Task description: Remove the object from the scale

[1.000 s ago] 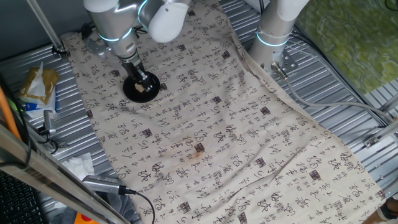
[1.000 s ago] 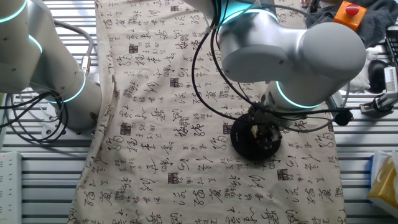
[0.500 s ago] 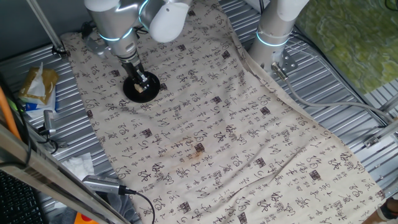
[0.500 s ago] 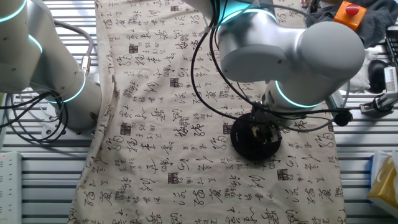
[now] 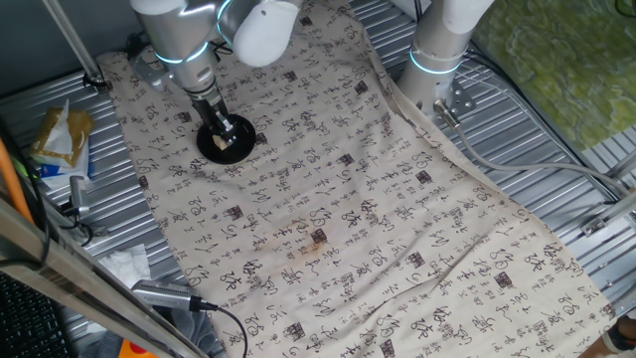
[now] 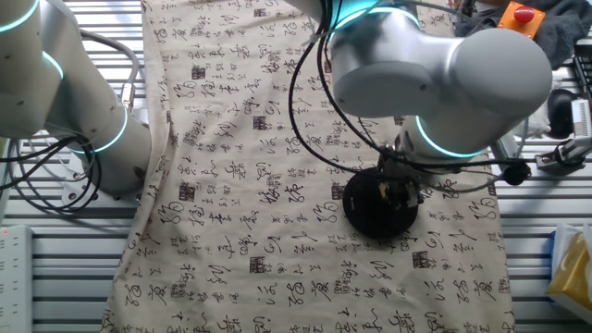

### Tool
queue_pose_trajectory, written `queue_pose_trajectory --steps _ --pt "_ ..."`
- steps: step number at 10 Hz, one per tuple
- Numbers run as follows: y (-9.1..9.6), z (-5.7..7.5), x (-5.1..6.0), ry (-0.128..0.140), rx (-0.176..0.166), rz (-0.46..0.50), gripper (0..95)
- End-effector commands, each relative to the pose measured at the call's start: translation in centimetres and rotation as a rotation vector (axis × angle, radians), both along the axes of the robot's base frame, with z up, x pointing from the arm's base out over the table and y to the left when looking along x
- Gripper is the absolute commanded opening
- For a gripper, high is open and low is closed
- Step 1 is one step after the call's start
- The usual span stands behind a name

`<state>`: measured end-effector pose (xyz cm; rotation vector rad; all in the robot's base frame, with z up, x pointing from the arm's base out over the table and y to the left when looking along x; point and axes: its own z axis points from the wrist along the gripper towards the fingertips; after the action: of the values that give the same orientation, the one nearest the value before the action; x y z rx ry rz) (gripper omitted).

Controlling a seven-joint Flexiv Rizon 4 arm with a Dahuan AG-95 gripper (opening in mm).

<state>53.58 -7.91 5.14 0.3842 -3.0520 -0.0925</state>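
The scale [image 5: 211, 149] is a small round black disc on the printed cloth at the upper left. It also shows in the other fixed view [image 6: 370, 215]. The object [image 5: 227, 144], a tiny tan wooden cube, shows on the disc right under my fingertips. My gripper [image 5: 223, 130] points down over the disc, with its tips at the cube. In the other fixed view my gripper [image 6: 400, 191] stands over the disc's right part, and the arm hides much of it. I cannot tell whether the jaws are closed on the cube.
A brownish stain [image 5: 317, 239] marks the cloth [image 5: 378, 229] near its middle. A second arm's base [image 5: 437, 60] stands at the back right. A yellow packet [image 5: 62, 134], cables and tissue [image 5: 124, 264] lie along the left edge. Ribbed metal surrounds the cloth.
My arm has shifted a little, left in one view and up and right in the other. The gripper stays at the disc. The cube and disc have not visibly moved.
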Motion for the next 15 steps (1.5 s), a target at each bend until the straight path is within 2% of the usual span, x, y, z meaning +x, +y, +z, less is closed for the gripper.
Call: queue_pose_trajectory --steps 1,4,5,10,15 --pt "1.8 1.0 0.7 -0.032 -0.001 -0.037 0.0" --pt "5.2 1.6 1.4 -0.068 -0.004 -0.089 0.0" --pt "6.4 1.6 1.5 -0.073 0.0 -0.105 0.0" --pt "11.9 1.8 2.0 -0.074 0.011 -0.168 0.0" --pt "16.4 1.6 2.7 -0.075 0.008 -0.189 0.0"
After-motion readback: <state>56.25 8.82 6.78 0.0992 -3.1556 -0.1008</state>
